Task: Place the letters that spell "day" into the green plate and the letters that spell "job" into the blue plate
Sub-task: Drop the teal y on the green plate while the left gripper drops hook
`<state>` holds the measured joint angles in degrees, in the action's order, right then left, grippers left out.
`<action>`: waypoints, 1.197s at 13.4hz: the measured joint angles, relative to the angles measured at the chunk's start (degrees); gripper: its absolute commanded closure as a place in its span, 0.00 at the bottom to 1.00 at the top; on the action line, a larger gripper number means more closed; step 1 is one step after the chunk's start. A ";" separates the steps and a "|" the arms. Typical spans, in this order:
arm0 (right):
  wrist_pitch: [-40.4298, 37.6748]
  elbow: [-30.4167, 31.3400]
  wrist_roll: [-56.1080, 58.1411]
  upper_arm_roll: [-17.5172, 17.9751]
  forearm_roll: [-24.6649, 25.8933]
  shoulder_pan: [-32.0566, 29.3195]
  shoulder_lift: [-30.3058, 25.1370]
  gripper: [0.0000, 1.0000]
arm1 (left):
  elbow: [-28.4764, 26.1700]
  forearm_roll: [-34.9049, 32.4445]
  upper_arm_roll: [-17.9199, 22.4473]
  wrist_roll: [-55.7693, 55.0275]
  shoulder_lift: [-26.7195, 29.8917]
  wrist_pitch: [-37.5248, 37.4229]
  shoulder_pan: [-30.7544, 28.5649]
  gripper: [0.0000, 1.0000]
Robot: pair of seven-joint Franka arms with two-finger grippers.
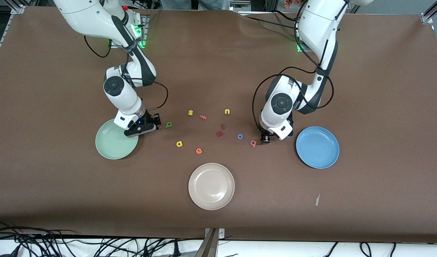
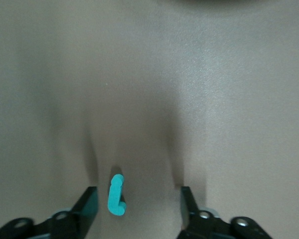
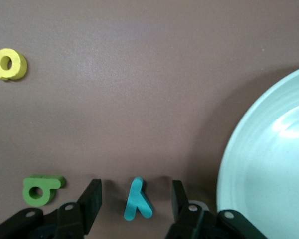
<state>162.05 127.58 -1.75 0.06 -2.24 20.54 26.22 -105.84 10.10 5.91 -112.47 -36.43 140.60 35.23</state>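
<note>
My right gripper (image 3: 136,199) is down at the table beside the green plate (image 1: 111,147), open. A teal y (image 3: 138,199) lies flat between its fingers, with a gap on each side. The olive-green letter (image 3: 40,190) sits just outside one finger, and the yellow stemmed letter (image 1: 179,144) lies nearer the front camera. My left gripper (image 2: 138,201) is also low and open around a teal j (image 2: 115,195), touching neither finger. The pinkish-red b (image 1: 253,143) and blue o (image 1: 240,136) lie beside it. The blue plate (image 1: 317,147) holds nothing.
A beige plate (image 1: 211,185) sits nearest the front camera. In the middle lie a yellow s (image 1: 190,112), a pink f (image 1: 203,117), a yellow u (image 1: 227,111), two dark red letters (image 1: 220,132) and an orange e (image 1: 199,151).
</note>
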 measured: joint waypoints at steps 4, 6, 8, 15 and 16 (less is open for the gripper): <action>1.03 0.49 -0.14 -0.02 0.00 -0.04 0.41 0.47 | 0.39 0.17 -0.14 -0.63 -0.85 0.93 -0.12 1.00; 1.06 0.56 -0.18 -0.08 0.00 -0.07 0.39 0.54 | 0.60 0.99 -0.09 -0.97 -0.86 0.95 -0.24 1.00; 1.08 0.62 -0.26 -0.13 0.00 -0.11 0.33 0.59 | 0.60 1.11 -0.08 -0.91 -0.86 0.94 -0.25 1.00; 1.16 0.70 -0.43 -0.03 -0.02 -0.10 -0.01 1.00 | 5.61 1.06 0.46 26.08 1.49 -18.10 -5.57 1.00; 1.13 0.77 -0.44 0.01 -0.02 -0.08 -0.10 1.00 | 5.95 0.77 0.55 33.60 2.76 -20.78 -7.38 1.00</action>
<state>163.19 128.36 -2.19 0.08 -2.26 20.46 26.12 -99.89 10.87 6.46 -78.87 -33.67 119.82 27.85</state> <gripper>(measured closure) 0.824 0.890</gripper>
